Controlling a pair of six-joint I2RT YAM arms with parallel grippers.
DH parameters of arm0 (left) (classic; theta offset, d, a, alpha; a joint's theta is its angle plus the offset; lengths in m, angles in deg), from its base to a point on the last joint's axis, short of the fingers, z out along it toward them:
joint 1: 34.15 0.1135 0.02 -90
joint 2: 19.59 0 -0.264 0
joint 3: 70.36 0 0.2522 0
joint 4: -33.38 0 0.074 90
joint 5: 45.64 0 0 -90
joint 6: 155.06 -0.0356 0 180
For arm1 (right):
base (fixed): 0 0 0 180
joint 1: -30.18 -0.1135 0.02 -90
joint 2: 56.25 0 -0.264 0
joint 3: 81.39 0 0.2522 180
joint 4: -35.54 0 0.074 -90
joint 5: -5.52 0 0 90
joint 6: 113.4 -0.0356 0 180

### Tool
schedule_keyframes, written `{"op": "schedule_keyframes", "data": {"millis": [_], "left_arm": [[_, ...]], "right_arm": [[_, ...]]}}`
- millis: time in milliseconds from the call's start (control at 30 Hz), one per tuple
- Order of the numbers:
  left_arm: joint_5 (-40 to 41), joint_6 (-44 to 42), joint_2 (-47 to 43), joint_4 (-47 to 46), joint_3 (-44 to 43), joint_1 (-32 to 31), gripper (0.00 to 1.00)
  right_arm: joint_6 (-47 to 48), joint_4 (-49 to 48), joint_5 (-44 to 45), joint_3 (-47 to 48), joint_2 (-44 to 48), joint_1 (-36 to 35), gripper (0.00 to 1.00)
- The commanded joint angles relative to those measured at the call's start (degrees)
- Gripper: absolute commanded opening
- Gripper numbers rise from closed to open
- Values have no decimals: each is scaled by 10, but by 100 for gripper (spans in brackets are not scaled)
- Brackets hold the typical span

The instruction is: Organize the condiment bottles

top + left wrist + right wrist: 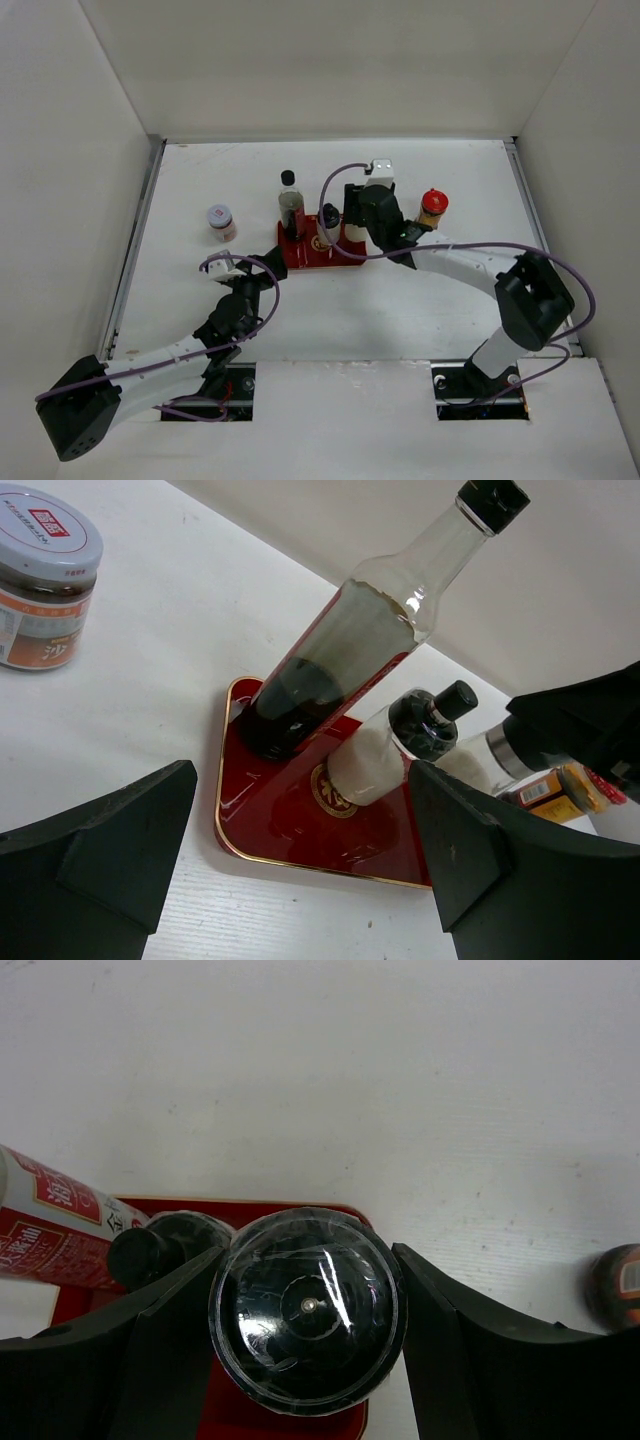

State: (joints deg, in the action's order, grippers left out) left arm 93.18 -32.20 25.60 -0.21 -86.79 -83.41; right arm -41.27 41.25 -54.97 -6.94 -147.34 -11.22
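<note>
A red tray [312,256] holds the tall dark sauce bottle [290,205] and the small black-capped bottle [331,216]. My right gripper [358,222] is shut on the grey-lidded shaker [305,1310] over the tray's right end; whether its base rests on the tray is hidden. The shaker also shows in the left wrist view [497,757]. The red-lidded jar [433,207] stands on the table to the right. The short white jar [220,222] stands to the left of the tray. My left gripper [250,268] is open and empty just in front of the tray's near left corner [235,845].
White walls enclose the table on three sides. The right arm's purple cable [330,185] loops over the tray area. The two arm bases sit in cut-outs at the near edge [215,385].
</note>
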Motion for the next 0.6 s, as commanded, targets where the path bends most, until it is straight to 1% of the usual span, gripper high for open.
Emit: {"op": "schedule_keyframes", "data": {"millis": [0,300,433,567], "left_arm": [[-7,6,-2,-26,20,1,88],[-7,6,3,-26,18,0,88],[-7,6,5,-26,18,1,88],[-7,6,10,-26,18,3,88]], "right_arm": [[-31,-49,-8,40,-24,-9,47],[-73,-64,-17,92,-89,-17,46],[-63,-74,-11,104,-106,-17,46],[-38,-72,12,96,-114,-11,47]]}}
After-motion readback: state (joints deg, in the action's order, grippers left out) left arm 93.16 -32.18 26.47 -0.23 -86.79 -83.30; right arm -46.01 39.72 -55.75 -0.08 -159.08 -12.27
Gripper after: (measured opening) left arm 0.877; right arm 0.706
